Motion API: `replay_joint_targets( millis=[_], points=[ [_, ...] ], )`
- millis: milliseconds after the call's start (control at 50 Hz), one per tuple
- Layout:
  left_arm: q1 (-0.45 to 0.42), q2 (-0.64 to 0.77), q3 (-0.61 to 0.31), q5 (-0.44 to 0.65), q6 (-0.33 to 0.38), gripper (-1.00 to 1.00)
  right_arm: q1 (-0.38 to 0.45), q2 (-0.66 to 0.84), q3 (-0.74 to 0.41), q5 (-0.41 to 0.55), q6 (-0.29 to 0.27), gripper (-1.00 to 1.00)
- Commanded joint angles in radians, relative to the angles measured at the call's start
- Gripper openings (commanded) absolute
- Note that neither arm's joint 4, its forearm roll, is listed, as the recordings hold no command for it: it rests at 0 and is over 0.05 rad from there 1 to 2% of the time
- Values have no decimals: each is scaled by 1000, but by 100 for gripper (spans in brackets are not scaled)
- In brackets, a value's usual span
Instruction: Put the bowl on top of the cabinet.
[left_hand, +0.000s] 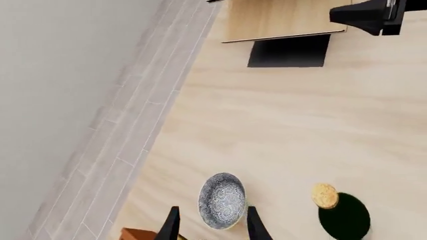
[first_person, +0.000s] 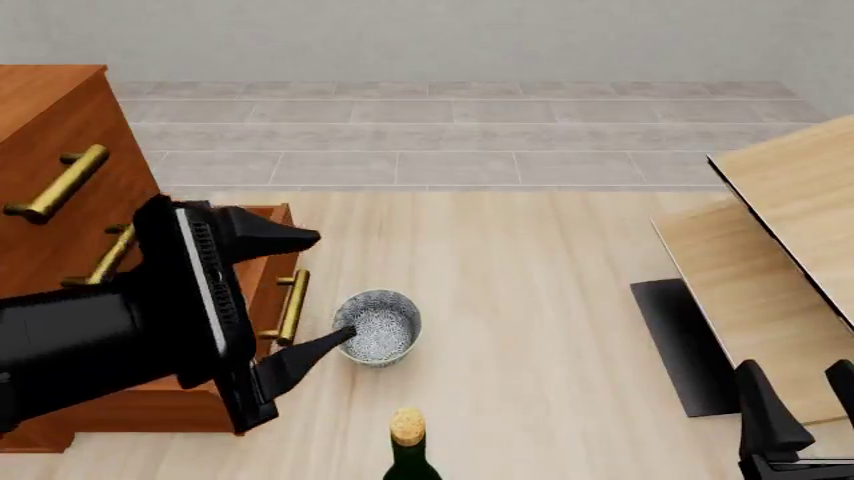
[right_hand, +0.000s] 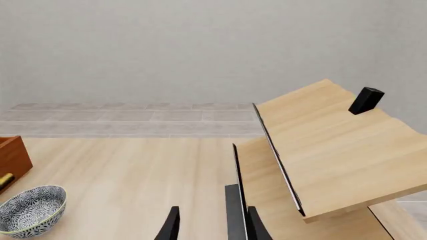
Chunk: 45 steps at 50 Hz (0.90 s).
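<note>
The bowl (first_person: 379, 325), speckled grey-blue, rests on the pale wood surface just in front of the cabinet (first_person: 54, 130), a reddish-brown chest with brass bar handles. My left gripper (first_person: 331, 288) is open and high above the table. Both fingertips stand well clear of the bowl. In the left wrist view the bowl (left_hand: 222, 199) lies beyond the two spread fingers of the left gripper (left_hand: 211, 212). My right gripper (first_person: 801, 388) is open and holds nothing near the front right. The right wrist view shows the bowl (right_hand: 32, 209) far off beside the cabinet's corner (right_hand: 13, 157).
A dark green corked bottle (first_person: 404, 440) stands close in front of the bowl. Pale light-wood furniture (first_person: 787, 250) with dark edges fills the right side, with a black panel (first_person: 681, 345) under it. A brass drawer handle (first_person: 291, 305) sits close to the bowl.
</note>
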Motion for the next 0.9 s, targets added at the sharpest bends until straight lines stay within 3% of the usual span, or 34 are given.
replay_joint_targets(
  millis=[20, 540, 900],
  points=[
    [-25, 44, 13, 25, 45, 100, 0, 0, 0, 0, 0, 100],
    [-14, 106, 25, 28, 127, 100, 0, 0, 0, 0, 0, 100],
    [7, 175, 51, -32, 134, 100, 0, 0, 0, 0, 0, 100]
  ],
)
